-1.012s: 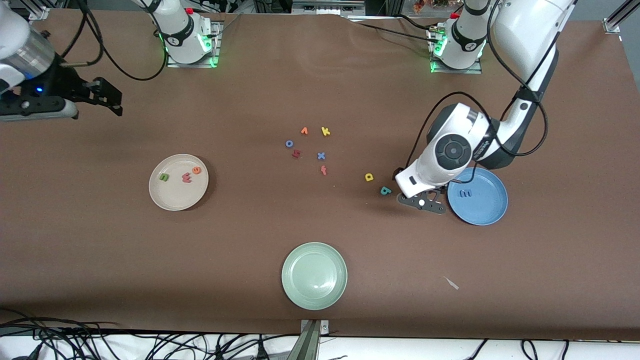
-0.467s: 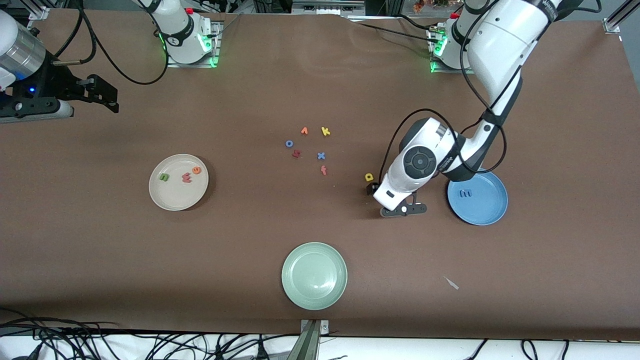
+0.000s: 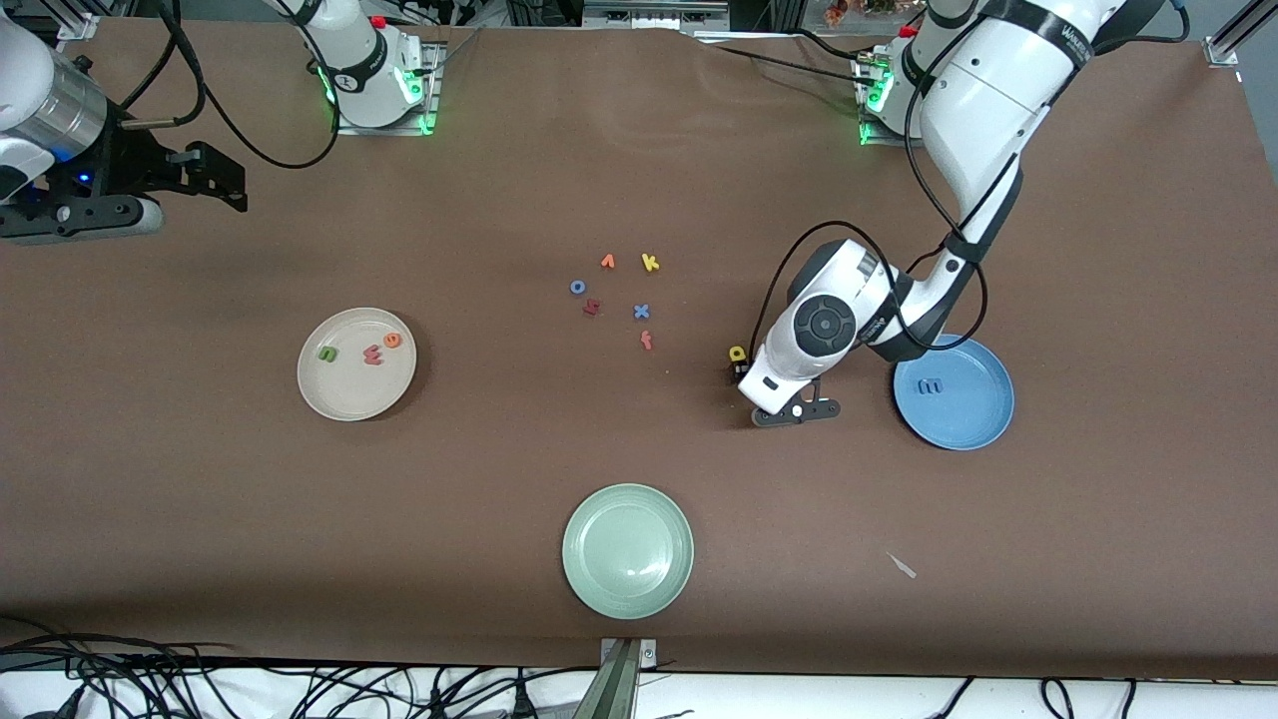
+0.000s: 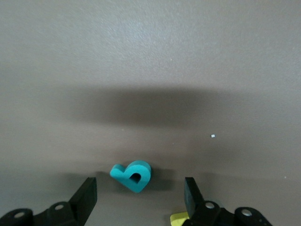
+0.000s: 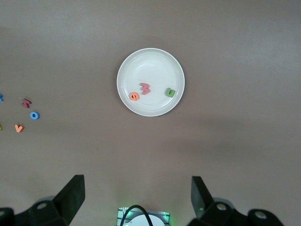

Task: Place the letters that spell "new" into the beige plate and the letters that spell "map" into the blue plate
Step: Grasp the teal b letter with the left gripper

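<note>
The left gripper sits low on the counter, jaws wide astride the teal "a". The yellow "p" lies just beside one finger and could get nudged or pinched along. The blue plate at 3 o'clock holds the "m". The right gripper waits open-jawed above the beige plate, already filled.
</note>
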Available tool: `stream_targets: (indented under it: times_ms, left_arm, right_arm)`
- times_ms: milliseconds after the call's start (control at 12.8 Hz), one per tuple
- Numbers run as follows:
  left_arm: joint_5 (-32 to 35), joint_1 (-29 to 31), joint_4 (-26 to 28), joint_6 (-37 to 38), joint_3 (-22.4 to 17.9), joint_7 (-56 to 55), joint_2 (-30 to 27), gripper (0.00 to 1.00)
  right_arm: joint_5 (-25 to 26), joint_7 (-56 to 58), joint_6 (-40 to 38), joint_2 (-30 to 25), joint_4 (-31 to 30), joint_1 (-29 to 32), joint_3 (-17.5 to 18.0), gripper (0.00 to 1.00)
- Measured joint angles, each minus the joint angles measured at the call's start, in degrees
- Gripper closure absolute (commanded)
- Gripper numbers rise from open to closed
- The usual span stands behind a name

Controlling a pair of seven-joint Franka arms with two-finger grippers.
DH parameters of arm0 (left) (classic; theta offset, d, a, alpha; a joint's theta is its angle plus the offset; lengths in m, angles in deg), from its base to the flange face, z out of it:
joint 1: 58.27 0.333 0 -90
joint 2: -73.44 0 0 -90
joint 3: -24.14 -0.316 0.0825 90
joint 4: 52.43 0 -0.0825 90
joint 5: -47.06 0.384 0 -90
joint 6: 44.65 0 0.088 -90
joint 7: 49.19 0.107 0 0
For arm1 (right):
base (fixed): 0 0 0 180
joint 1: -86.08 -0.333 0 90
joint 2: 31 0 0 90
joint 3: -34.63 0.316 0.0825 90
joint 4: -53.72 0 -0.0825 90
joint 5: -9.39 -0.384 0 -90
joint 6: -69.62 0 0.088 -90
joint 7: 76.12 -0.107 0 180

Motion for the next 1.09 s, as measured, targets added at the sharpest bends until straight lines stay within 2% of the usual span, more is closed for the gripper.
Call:
stream_targets:
  times_ms: [78,156,545,700,856,934,1089]
  left_arm:
    - [0.00,0.02,0.80,-1.79,-0.07,0.01,0.37,0.41]
    - [0.01,0.12,1.27,-2.81,-0.20,0.07,0.45,0.44]
    - [1.62,0.59,1.28,-2.90,-0.15,0.35,0.14,0.45]
    - [1.85,0.62,1.28,-2.92,-0.15,0.37,0.14,0.60]
    - [3.32,0.83,1.25,-2.98,-0.18,0.37,0.02,0.79]
    - [3.73,1.05,1.25,-3.00,-0.19,0.37,0.02,0.83]
    - [3.76,1.42,1.25,-3.01,-0.19,0.39,0.01,0.83]
  right_arm:
    - [0.00,0.00,0.12,0.16,0.00,0.00,-0.01,0.00]
    - [0.00,0.00,0.34,0.39,0.01,0.03,-0.06,0.00]
    - [0.03,0.01,0.92,1.08,2.05,0.14,-0.25,0.00]
    - [0.08,0.00,1.30,1.08,3.09,0.16,-0.32,0.00]
    - [0.11,0.00,1.65,1.32,3.30,0.19,-0.41,0.00]
    - [0.11,0.00,1.79,1.56,3.38,0.22,-0.49,0.00]
    - [0.11,-0.03,1.85,1.88,3.55,0.23,-0.56,0.00]
